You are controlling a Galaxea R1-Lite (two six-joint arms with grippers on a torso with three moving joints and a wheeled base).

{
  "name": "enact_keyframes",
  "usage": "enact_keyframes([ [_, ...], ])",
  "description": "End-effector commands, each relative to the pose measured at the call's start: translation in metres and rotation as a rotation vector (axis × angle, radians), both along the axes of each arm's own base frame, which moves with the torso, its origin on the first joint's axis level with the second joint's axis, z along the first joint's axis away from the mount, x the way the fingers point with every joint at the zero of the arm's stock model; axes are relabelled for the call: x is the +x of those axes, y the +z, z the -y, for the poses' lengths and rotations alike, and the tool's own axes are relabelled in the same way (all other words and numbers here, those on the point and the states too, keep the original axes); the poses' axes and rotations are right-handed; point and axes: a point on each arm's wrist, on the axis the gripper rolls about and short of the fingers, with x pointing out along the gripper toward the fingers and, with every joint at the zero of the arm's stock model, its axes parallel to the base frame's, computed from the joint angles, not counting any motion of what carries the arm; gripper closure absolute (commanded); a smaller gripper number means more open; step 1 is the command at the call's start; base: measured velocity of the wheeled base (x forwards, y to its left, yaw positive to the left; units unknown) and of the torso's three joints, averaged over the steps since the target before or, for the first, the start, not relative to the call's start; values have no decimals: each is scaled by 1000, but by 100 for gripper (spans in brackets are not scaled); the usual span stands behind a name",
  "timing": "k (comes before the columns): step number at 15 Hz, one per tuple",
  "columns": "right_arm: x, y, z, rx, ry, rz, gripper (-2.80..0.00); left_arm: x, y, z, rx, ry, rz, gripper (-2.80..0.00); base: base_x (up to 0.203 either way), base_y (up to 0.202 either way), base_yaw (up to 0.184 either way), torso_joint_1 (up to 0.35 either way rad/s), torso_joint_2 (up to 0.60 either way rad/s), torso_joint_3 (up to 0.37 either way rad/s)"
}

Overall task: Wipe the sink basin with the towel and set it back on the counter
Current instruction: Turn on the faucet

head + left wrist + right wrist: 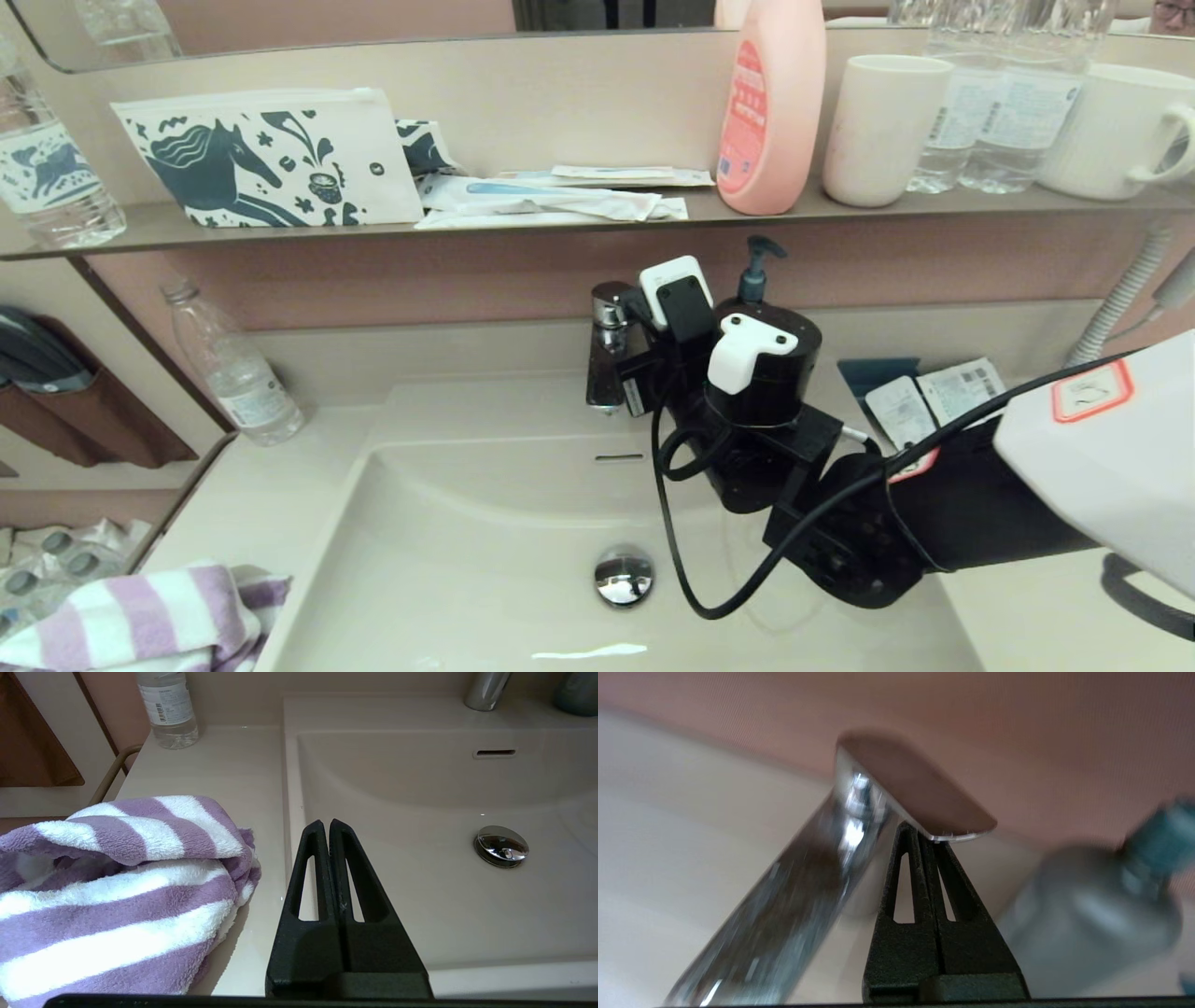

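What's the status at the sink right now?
Right claw shut under faucet handle. Left claw shut, empty. Towel bunched on counter. Basin unobstructed.

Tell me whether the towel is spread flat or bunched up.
Bunched up: the towel lies crumpled in folds on the counter, beside the sink basin.

On the narrow grey-brown shelf (pixel 140 238) above the beige rectangular sink basin (pixel 448 560) stand two white ceramic cups (pixel 882 126), one pink plastic bottle (pixel 770 103) and one white horse-printed pouch (pixel 266 159). One purple-and-white striped towel (pixel 140 621) lies left of the basin.
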Motion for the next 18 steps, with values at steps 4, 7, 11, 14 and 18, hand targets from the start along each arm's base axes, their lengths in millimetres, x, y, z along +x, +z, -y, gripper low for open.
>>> enact_keyframes([
  [4,13,4,-5,41,-32,128,0,0,0,0,0,0,1,0,0,0,0,0,0,0],
  [7,11,6,-2,39,-35,125,0,0,0,0,0,0,1,0,0,0,0,0,0,0],
  [11,-9,-4,11,-45,-17,44,0,0,0,0,1,0,1,0,0,0,0,0,0,0],
  [14,-20,10,23,-59,-12,25,0,0,0,0,0,0,1,0,0,0,0,0,0,0],
  [18,-25,26,28,-48,-7,38,0,0,0,0,0,0,1,0,0,0,0,0,0,0],
])
